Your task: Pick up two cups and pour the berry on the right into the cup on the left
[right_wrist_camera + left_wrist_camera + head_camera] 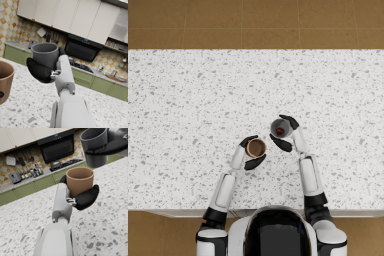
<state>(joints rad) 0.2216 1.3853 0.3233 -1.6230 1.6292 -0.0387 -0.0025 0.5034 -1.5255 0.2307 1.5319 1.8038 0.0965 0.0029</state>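
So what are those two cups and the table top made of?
The brown cup looks like matte clay or plastic: flat, no shine. The grey cup seems smooth matte plastic or glazed ceramic; hard to tell. The table top looks like polished speckled stone: white with dark flecks.

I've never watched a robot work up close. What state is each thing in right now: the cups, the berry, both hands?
Brown cup: held off the counter, upright, looks empty.
Grey cup: held higher than the brown cup, upright, not yet tipped.
Berry: inside the grey cup, not yet poured.
Left hand: grips the brown cup.
Right hand: grips the grey cup.
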